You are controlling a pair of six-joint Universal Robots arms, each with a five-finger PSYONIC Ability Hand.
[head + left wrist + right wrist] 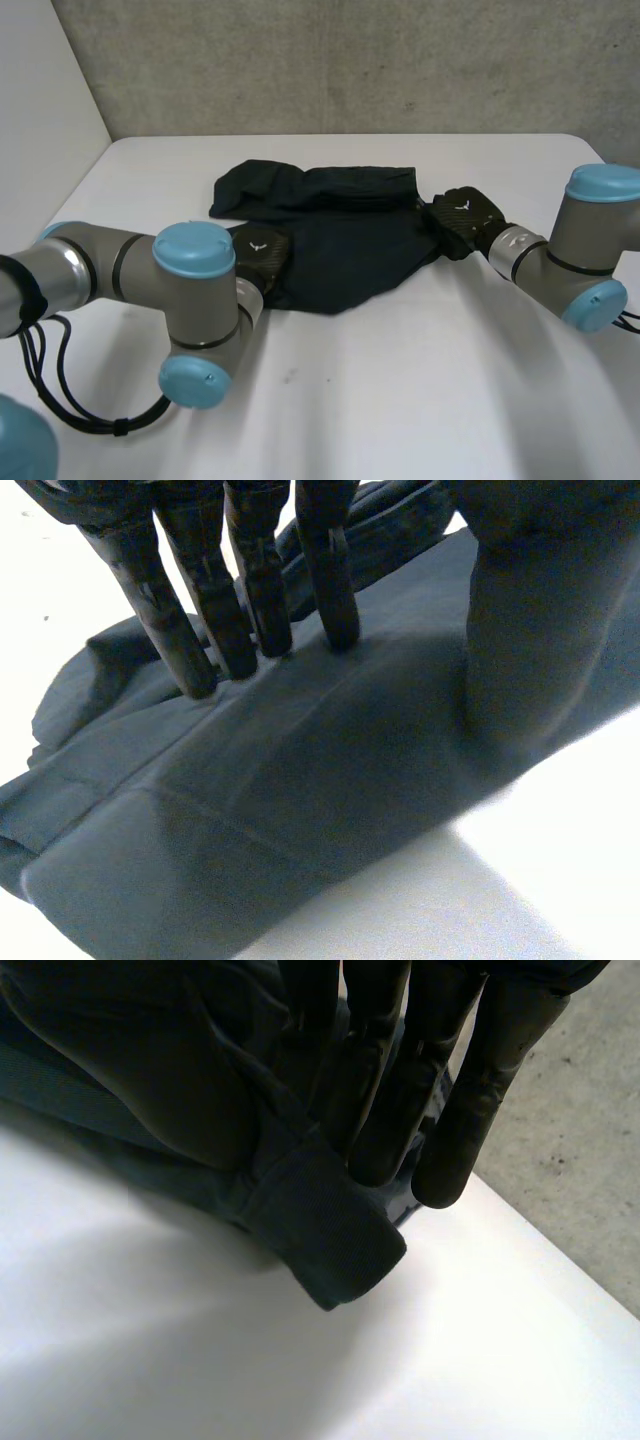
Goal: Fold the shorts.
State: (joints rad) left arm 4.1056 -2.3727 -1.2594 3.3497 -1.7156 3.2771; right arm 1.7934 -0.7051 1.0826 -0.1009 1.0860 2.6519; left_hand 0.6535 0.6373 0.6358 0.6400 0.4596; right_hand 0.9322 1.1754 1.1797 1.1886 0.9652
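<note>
Shorts (330,225) lie lengthwise across the white table (420,380), left hand (262,252) pressing straight fingers (258,590) on one end, right hand (465,215) holding the other.

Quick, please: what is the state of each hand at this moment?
Left hand: open, straight fingers pressing on the shorts.
Right hand: holding an edge of the shorts.

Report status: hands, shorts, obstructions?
Left hand open, straight fingers pressing left edge of shorts. Right hand holding their right corner. Shorts rumpled on table, not neatly folded. Nothing in the way.
</note>
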